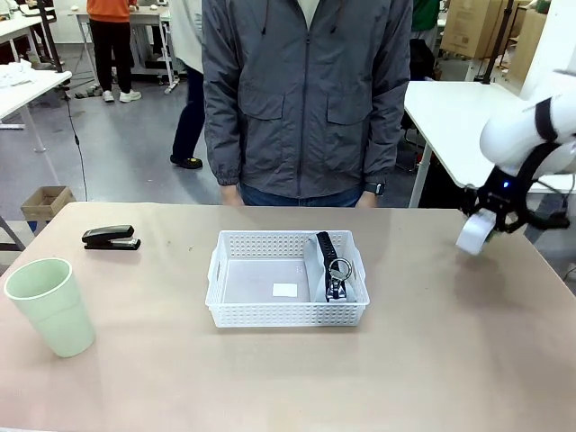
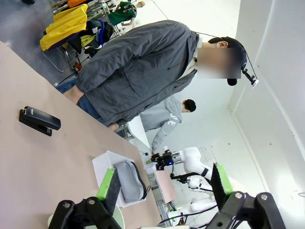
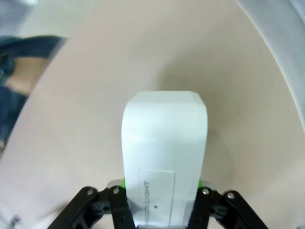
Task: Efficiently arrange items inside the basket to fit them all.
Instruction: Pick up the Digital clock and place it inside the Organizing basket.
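Observation:
The white lattice basket (image 1: 288, 310) sits mid-table with the grey zip pouch (image 1: 335, 267) standing on edge along its right wall, ring pull showing. The black stapler (image 1: 111, 238) lies at the table's back left, and the pale green cup (image 1: 50, 306) stands upright at the front left. At the far right, my right gripper (image 1: 479, 225) is shut on the white boxy block (image 1: 473, 232), held a little above the table; the block (image 3: 164, 155) sits between the pads. My left gripper (image 2: 162, 183) is open with nothing in it, and the stapler (image 2: 39, 120), basket (image 2: 105, 164) and pouch (image 2: 129, 179) lie beyond it.
A person in a grey jacket (image 1: 306, 90) stands at the far edge behind the basket, hands near the table rim. The basket's left half holds just a small white label (image 1: 284, 290). Another white table (image 1: 459, 126) stands beyond the right side.

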Tool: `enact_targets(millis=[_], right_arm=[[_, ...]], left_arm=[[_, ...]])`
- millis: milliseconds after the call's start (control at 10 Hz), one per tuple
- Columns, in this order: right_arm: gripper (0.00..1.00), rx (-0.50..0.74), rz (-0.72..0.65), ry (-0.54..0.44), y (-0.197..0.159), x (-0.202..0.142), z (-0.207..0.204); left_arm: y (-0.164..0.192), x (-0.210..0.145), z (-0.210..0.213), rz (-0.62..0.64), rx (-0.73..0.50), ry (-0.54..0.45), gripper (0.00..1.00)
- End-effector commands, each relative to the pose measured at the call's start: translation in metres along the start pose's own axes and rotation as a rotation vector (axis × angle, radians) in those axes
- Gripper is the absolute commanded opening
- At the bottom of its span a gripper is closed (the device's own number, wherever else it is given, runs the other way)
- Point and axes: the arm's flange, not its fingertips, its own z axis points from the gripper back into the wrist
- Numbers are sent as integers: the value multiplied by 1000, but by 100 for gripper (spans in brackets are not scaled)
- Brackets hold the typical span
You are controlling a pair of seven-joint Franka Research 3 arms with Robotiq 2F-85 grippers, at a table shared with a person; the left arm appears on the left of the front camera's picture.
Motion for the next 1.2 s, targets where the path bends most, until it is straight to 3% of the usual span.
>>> enact_targets(millis=[0, 100, 400, 600, 800, 1100], right_arm=[[0, 141, 373, 58, -4, -32, 53], [0, 207, 558, 60, -4, -55, 73], [0, 470, 926, 16, 8, -125, 89], [0, 537, 1153, 2, 39, -183, 100], [1, 482, 1133, -13, 81, -239, 95], [1, 464, 1224, -135, 133, -320, 67]], left_arm=[[-2, 0, 0, -18, -15, -3, 100], [-2, 0, 0, -18, -15, -3, 100], [-2, 0, 0, -18, -15, -3, 100], [-2, 0, 0, -18, -15, -3, 100], [-2, 0, 0, -18, -15, -3, 100], [-2, 0, 0, -18, -15, -3, 100]])
